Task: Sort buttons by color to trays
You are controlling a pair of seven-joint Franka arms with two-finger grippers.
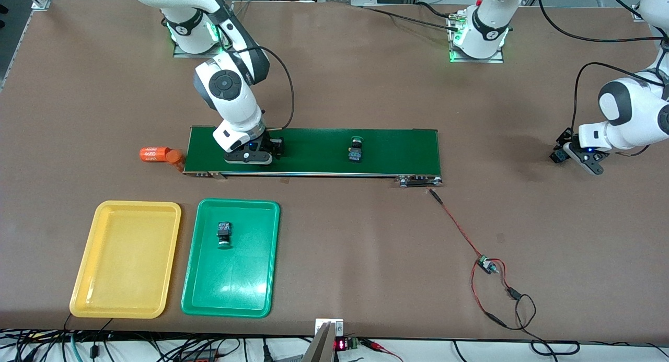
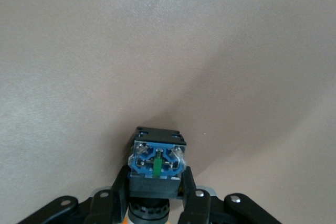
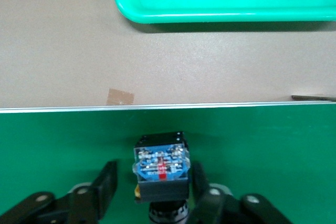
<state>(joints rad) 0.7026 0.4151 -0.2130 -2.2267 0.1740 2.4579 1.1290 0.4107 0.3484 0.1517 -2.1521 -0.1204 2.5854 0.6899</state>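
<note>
My right gripper [image 1: 273, 149] is low over the dark-green belt [image 1: 313, 150]. In the right wrist view it [image 3: 154, 174] stands open around a blue-bodied button [image 3: 160, 166] with a hint of yellow underneath; a gap shows beside one finger [image 3: 107, 179]. My left gripper [image 1: 564, 152] hangs over bare table at the left arm's end. It [image 2: 156, 179] is shut on a blue-bodied button [image 2: 157, 158] with orange showing at its cap end. A green-capped button [image 1: 356, 149] sits on the belt. Another button [image 1: 224, 234] lies in the green tray [image 1: 235, 283]. The yellow tray [image 1: 125, 257] holds nothing.
An orange cylinder with white print [image 1: 155, 154] lies at the belt's right-arm end. A red wire with a small board [image 1: 486, 265] runs from the belt's other end toward the front camera. The green tray's rim [image 3: 226, 17] shows in the right wrist view.
</note>
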